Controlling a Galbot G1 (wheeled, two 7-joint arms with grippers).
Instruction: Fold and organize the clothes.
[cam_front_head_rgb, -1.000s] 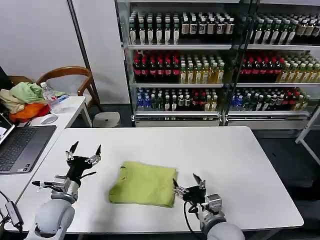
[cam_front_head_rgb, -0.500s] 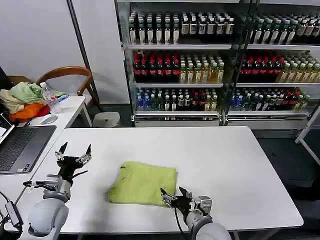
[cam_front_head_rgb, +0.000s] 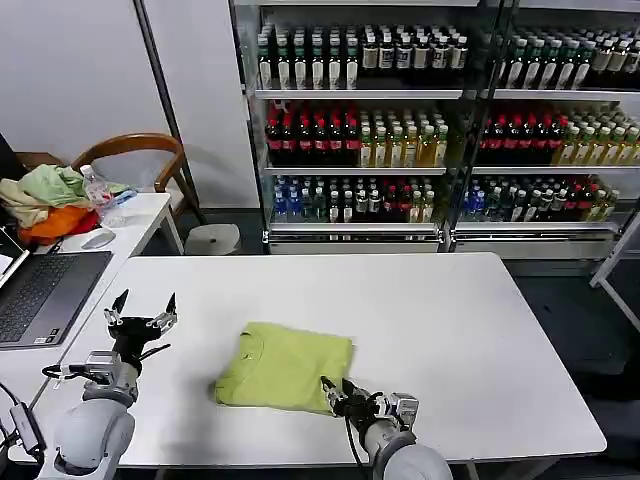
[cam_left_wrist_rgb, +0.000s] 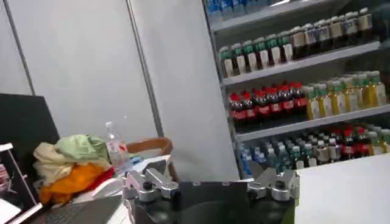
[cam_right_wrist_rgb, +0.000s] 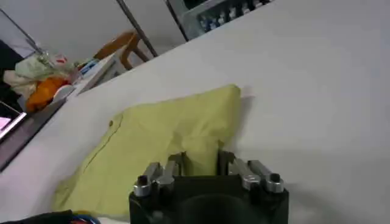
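Right now the folded T-shirt (cam_front_head_rgb: 286, 368) lies toward the near edge of the white worktop (cam_front_head_rgb: 470, 330), a little left of its middle, its long axis running roughly along that edge. The right gripper (cam_front_head_rgb: 336, 392) sits at the shirt's near right corner; in the right wrist view its fingers (cam_right_wrist_rgb: 175, 163) are closed with the yellow-green hem pinched between them. So the cloth lies mostly to the left of that gripper and somewhat toward the far edge. The left gripper (cam_front_head_rgb: 139, 313) hovers well apart from the shirt near the worktop's left edge, fingers spread and pointing up. The right arm is plainly the nearer. Bare worktop lies open toward the far and right edges, while the near edge is close.
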